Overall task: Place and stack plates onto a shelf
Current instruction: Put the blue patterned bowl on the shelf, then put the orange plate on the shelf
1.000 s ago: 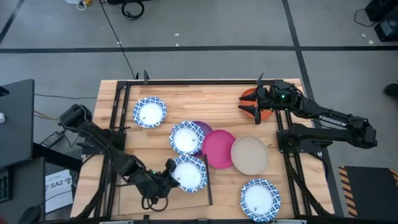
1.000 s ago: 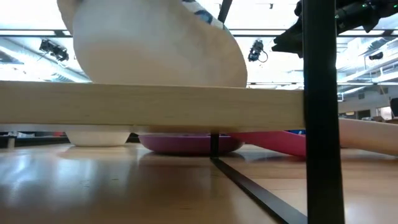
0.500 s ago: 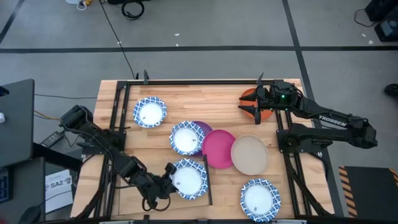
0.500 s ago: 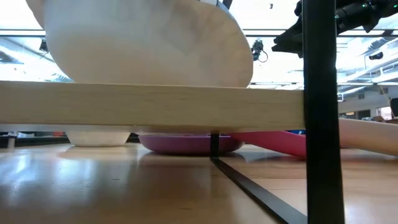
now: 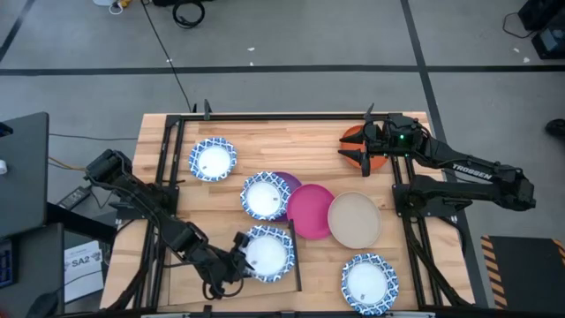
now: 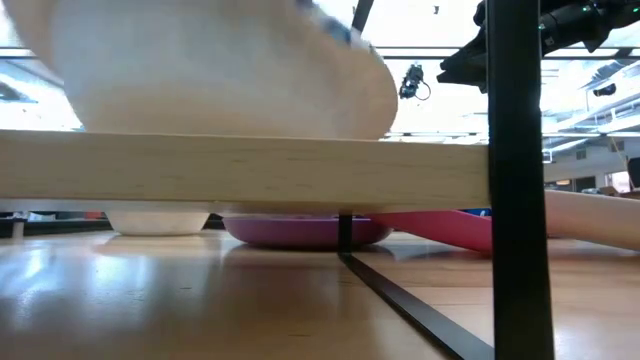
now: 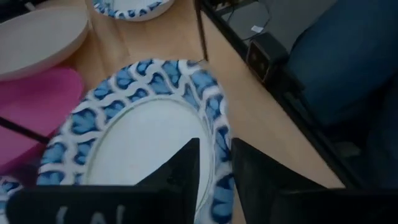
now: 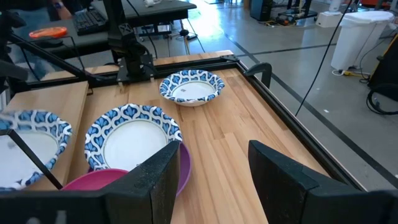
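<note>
While legible, white "TROSSEN" lettering along right arm

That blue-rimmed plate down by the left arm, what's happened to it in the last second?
The left gripper has brought the blue-rimmed plate slightly toward the table's near edge, settling it on the shelf. Its fingers, one on each side of the rim, have begun to part. The right gripper, open over the orange plate, and the other plates stayed put.
</note>
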